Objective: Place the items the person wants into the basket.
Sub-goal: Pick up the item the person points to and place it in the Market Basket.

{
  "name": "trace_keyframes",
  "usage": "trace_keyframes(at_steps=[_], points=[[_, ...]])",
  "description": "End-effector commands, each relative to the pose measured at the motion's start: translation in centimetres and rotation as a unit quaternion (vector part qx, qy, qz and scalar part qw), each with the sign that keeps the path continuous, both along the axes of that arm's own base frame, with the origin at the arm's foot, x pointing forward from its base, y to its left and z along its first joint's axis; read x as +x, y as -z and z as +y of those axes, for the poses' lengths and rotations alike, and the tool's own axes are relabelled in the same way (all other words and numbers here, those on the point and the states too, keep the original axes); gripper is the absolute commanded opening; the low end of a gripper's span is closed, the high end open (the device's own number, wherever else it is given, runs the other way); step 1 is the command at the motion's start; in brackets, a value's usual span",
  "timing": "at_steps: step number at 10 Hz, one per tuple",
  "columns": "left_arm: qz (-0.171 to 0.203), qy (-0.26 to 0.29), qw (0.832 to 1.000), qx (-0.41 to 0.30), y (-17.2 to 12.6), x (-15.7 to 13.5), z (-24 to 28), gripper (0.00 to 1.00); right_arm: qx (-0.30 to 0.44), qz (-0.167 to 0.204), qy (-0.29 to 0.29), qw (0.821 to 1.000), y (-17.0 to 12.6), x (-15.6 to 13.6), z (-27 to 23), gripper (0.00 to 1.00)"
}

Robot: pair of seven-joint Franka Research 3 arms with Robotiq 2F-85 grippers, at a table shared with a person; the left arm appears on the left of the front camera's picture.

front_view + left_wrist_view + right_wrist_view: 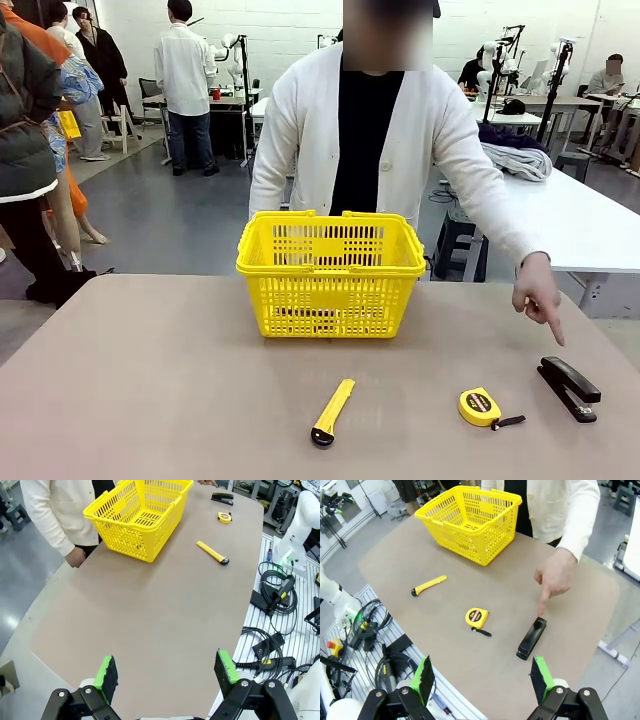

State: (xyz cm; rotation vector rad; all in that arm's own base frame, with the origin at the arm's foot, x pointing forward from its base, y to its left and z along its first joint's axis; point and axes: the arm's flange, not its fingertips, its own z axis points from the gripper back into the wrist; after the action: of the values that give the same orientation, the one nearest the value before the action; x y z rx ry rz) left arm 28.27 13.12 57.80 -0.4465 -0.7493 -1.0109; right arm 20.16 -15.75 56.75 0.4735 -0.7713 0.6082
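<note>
Person's hand points at stapler on worktop; basket mid-worktop. Left pincer, right pincer both apart, empty.

A bright workshop hall beyond my table.

I look across a rounded, matte taupe tabletop to a smooth grey floor under even overhead light (no hard shadows anywhere). At the far end stands a plain white-painted wall. On my right runs a long white-topped work table with a heap of grey cloth on it and a black stool beside it. Far left, a dark-legged desk carries a small red cup, with a light-coloured chair near it. Beside my table's edge, black cables coil on a pale slatted platform.
</note>
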Motion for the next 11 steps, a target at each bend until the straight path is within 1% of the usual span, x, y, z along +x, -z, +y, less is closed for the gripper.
trace_keyframes(at_steps=[1, 11], points=[[-0.003, 0.003, 1.000, -0.006, -0.05, -0.04, 0.00, 1.00, 0.009, -0.009, -0.006, 1.000, 0.05, 0.22, 0.14, 1.00], [-0.003, 0.003, 1.000, -0.006, -0.05, -0.04, 0.00, 1.00, 0.009, -0.009, -0.006, 1.000, 0.05, 0.22, 0.14, 1.00]])
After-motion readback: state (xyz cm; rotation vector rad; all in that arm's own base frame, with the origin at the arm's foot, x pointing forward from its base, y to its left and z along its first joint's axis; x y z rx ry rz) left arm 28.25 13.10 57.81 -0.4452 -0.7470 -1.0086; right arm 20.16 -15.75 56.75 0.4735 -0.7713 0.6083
